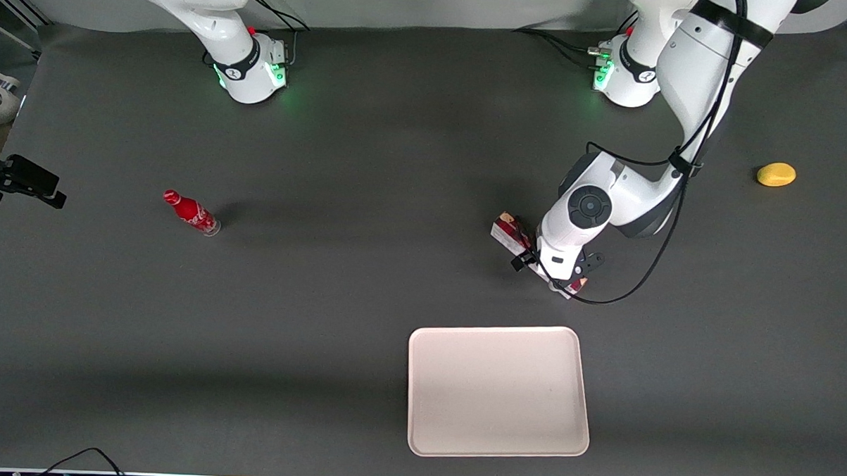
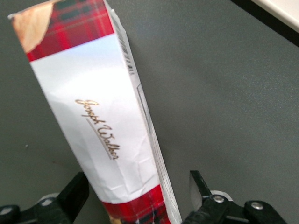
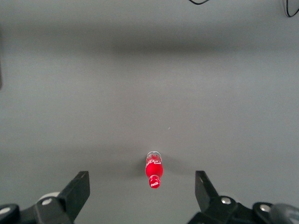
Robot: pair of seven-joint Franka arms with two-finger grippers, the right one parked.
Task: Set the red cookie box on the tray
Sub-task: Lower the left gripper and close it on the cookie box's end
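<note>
Straddling red cookie box point(image 2: 100, 121): pincer point(image 2: 140, 193), seemingly unclosed.

On the tabletop point(image 1: 366, 278): one red cookie box point(image 1: 508, 234), one cream-pink tray point(image 1: 497, 390), one red soda bottle point(image 1: 191, 213) and one yellow lemon-like fruit point(image 1: 776, 174). One gripper point(image 1: 550, 270) straddles the box, fingers apart.
</note>
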